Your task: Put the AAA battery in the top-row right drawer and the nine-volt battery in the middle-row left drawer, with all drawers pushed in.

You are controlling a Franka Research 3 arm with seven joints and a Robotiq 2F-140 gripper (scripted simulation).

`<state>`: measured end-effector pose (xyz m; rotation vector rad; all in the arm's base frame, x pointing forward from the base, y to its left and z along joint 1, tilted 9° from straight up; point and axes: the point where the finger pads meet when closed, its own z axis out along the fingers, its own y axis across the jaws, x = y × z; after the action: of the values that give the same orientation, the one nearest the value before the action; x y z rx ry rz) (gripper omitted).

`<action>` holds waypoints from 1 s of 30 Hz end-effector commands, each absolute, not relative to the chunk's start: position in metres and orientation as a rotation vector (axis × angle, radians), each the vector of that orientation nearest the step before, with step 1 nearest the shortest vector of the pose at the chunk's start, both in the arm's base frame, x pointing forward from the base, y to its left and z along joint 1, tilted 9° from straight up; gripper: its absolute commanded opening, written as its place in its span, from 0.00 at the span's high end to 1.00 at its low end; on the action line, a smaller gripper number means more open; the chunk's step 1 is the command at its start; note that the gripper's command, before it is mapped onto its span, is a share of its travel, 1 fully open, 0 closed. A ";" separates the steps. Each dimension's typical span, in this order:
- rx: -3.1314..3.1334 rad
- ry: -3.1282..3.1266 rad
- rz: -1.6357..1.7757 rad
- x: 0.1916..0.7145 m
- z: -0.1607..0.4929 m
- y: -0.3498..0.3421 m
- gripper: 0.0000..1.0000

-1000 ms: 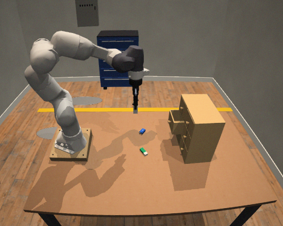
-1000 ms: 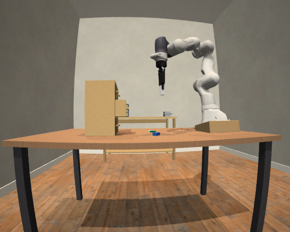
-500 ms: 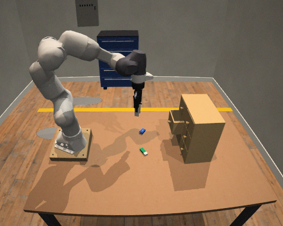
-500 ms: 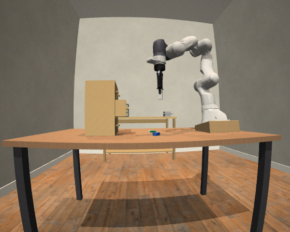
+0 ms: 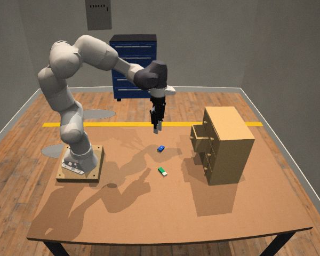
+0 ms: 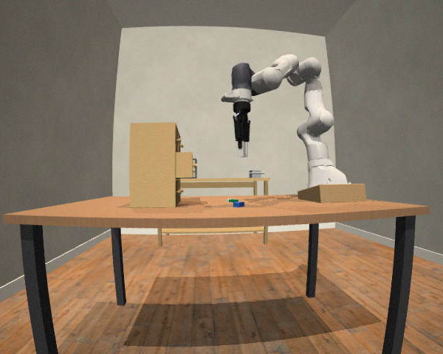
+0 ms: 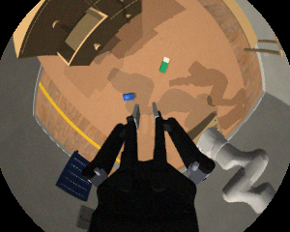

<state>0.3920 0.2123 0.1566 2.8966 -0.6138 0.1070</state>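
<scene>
The blue nine-volt battery (image 5: 160,149) (image 6: 238,204) (image 7: 129,97) lies on the table. I see no AAA battery in any view. The small wooden chest (image 5: 234,162) (image 6: 153,164) stands upright, its drawer fronts toward the robot's base. Its middle-row left drawer (image 5: 200,145) (image 6: 184,164) is pulled partly out and level; I see nothing in it, though part of its inside is hidden. The other drawers look pushed in. My gripper (image 5: 157,129) (image 6: 242,153) (image 7: 145,108) points down high above the table, near the nine-volt battery's far side in the top view. It is narrowly open and empty.
A green and white block (image 5: 162,170) (image 6: 233,200) (image 7: 163,66), perhaps an eraser, lies on the table nearer the top camera than the nine-volt battery. The robot's wooden base (image 5: 79,178) (image 6: 342,192) is across the table from the chest. The pulled drawer juts toward the gripper's side.
</scene>
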 end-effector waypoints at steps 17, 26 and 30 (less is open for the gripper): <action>2.679 -1.330 0.191 0.406 0.127 0.226 0.80; 2.525 -1.631 0.213 0.410 0.106 0.234 0.80; 2.525 -1.631 0.213 0.410 0.106 0.234 0.80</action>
<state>0.4059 0.2306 0.1060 2.6261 -1.4212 0.1831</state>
